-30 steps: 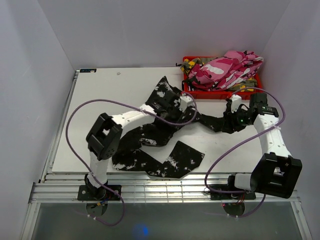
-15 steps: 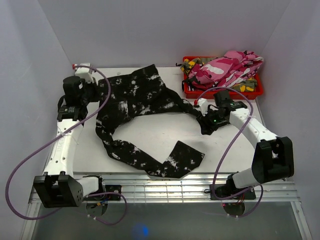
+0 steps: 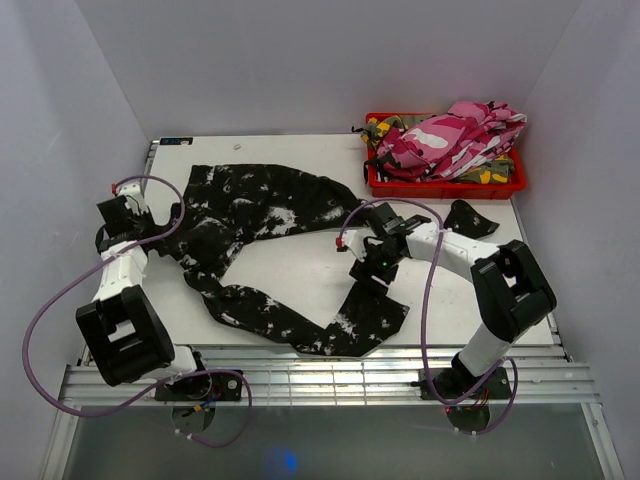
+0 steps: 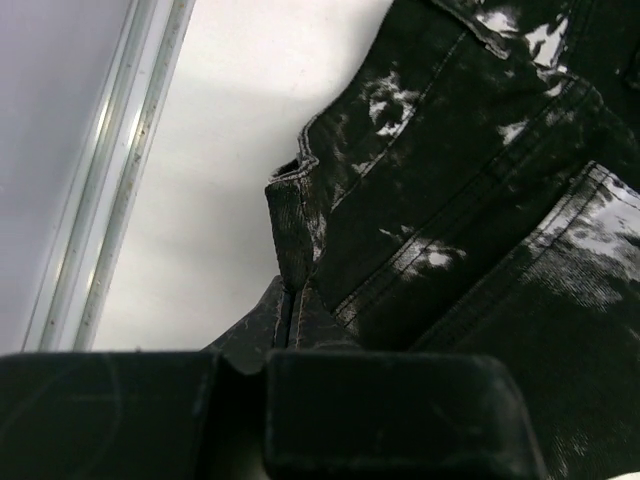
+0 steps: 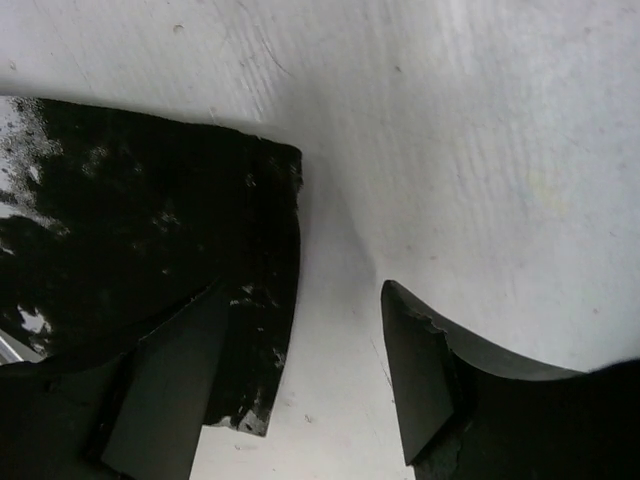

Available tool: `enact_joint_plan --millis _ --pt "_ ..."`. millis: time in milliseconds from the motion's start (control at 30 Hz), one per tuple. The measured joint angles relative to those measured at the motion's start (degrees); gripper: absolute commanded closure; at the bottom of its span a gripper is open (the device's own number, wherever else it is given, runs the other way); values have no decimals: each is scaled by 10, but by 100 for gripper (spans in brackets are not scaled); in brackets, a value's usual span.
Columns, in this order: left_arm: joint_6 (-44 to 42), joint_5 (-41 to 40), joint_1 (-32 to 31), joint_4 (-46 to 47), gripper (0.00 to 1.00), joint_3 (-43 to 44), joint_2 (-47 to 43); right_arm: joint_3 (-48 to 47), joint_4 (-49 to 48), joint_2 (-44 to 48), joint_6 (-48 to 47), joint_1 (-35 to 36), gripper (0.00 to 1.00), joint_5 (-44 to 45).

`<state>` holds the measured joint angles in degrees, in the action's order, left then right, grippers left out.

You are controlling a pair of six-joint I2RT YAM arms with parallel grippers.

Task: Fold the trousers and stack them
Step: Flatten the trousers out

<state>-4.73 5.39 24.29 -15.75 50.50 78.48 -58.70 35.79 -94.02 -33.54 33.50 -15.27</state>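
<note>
**Hem just beneath my right pincer**

My right pincer [image 3: 368, 266] hangs spread over the black trousers' [image 3: 260, 205] leg hem, nearward and left of the red basket [image 3: 500, 186]. The leg runs leftward. My left pincer [image 3: 163, 222] pinches the waistband.

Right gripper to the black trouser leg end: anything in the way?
Nothing visible. The right gripper hangs open right over the black trousers' leg end, one finger above the cloth edge, the other above bare table.
</note>
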Motion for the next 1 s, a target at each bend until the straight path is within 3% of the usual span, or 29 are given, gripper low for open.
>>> enact_joint_plan --millis 167,267,400,467,500,600,633,733,833,1000 --pt "-34 -17 0 32 100 1 40 0 -35 -35 -1 32 35 28" --pt "-50 -24 4 32 93 7 69 1 -48 -38 -5 43 39 47" --pt "-62 -17 8 16 77 20 82 14 -62 -30 -16 52 63 57" --pt "-68 -5 9 4 74 32 82 24 -66 -21 -24 57 75 53" --pt "-70 3 10 -2 72 38 82 32 -71 -14 -30 59 91 52" --pt "-82 33 10 -19 61 53 82 57 -82 11 -51 61 92 61" --pt "-86 46 10 -25 54 57 82 65 -84 20 -60 60 92 68" --pt "-108 85 10 -51 47 65 82 88 -76 48 -83 44 92 94" --pt "-137 118 10 -79 46 73 76 95 -44 88 -116 -1 92 114" --pt "-193 149 10 -126 43 101 71 95 -22 198 -204 -137 92 139"
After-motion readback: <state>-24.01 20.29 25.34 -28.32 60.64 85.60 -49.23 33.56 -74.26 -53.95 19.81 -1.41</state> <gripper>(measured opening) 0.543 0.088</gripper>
